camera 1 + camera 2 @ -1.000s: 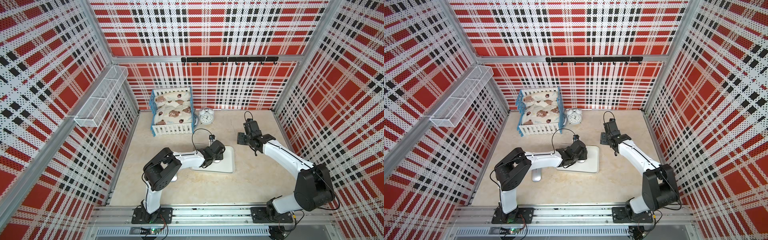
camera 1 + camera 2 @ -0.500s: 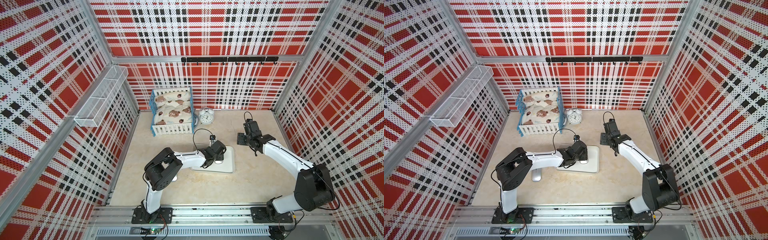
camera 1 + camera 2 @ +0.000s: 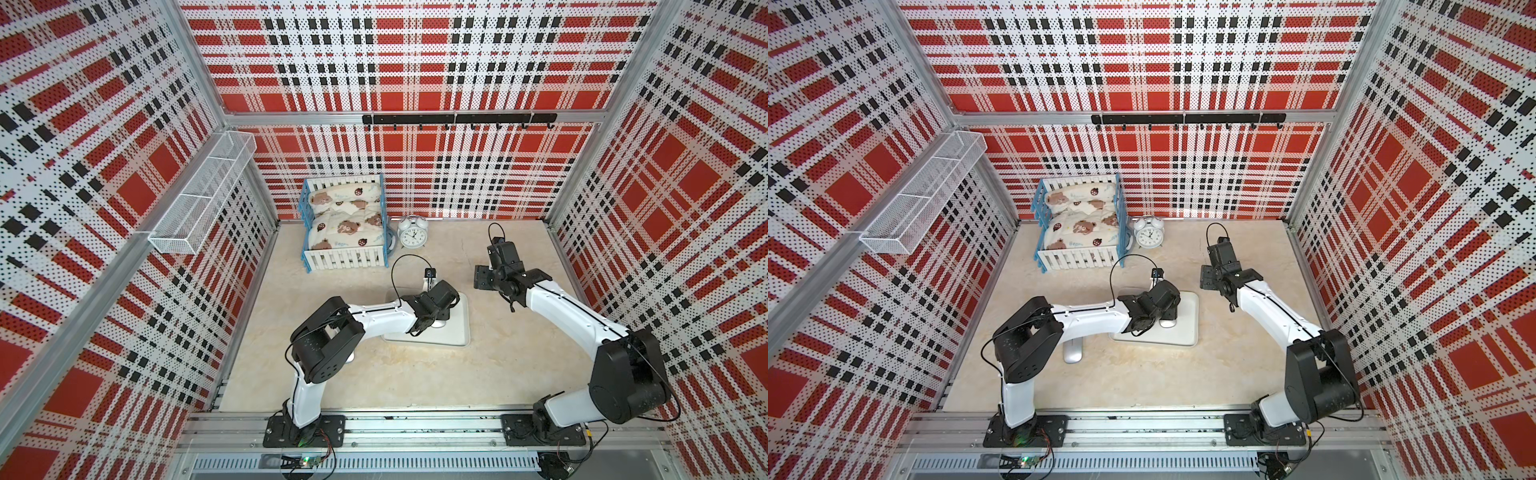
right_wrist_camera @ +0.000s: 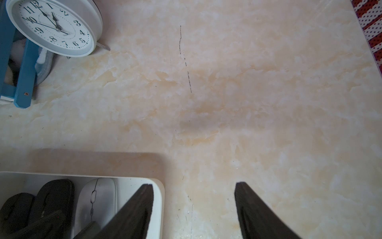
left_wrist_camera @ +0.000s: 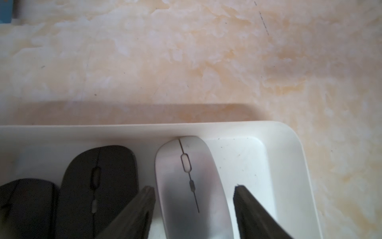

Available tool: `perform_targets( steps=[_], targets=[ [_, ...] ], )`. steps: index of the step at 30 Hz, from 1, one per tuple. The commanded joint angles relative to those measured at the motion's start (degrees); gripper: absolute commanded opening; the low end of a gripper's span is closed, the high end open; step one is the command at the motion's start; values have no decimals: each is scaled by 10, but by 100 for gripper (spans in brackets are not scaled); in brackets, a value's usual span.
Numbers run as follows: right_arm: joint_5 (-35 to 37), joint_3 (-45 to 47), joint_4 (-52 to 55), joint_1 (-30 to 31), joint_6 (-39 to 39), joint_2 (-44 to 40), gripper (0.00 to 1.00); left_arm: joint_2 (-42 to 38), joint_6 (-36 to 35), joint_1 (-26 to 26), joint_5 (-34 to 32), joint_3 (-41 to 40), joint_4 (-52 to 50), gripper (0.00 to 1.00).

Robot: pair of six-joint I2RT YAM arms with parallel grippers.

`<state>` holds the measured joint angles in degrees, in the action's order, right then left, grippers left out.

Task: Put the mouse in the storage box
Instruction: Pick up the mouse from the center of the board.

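Note:
A silver mouse [image 5: 186,186] lies flat in the white storage box [image 5: 289,140], its nose against the box's rim. My left gripper [image 5: 194,187] straddles it, open, with a small gap showing on each side. Two black mice [image 5: 99,182] [image 5: 26,202] lie beside it in the box. In both top views the left wrist covers the box [image 3: 457,332] [image 3: 1183,332]. My right gripper [image 4: 194,186] is open and empty above bare tabletop, just off the box's corner [image 4: 159,186]. Another silver mouse [image 3: 1073,353] lies on the table under the left arm.
A blue-and-white toy crib [image 3: 345,224] with bear-print bedding and a white alarm clock [image 3: 412,233] stand at the back. A white wire basket [image 3: 203,195] hangs on the left wall. A black hook rail [image 3: 457,119] runs along the back wall.
The left gripper's jaws have spread slightly away from the silver mouse in the box. Both arms have stayed almost still.

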<state>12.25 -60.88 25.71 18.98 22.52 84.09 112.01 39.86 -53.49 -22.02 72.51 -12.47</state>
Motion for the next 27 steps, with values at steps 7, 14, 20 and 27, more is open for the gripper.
perform_targets(
  steps=[7,14,20,27],
  targets=[
    [-109,-1,-26,7,-66,-2,71,-102,-7,21,-63,-24,-59,71],
    [-136,-21,-30,93,-168,23,76,-225,34,67,-74,-153,-88,73],
    [-174,-37,-33,113,-188,50,77,-340,95,117,-50,-287,-113,78],
    [-193,-57,-28,118,-197,74,77,-387,152,146,-43,-371,-161,81]
  ],
)
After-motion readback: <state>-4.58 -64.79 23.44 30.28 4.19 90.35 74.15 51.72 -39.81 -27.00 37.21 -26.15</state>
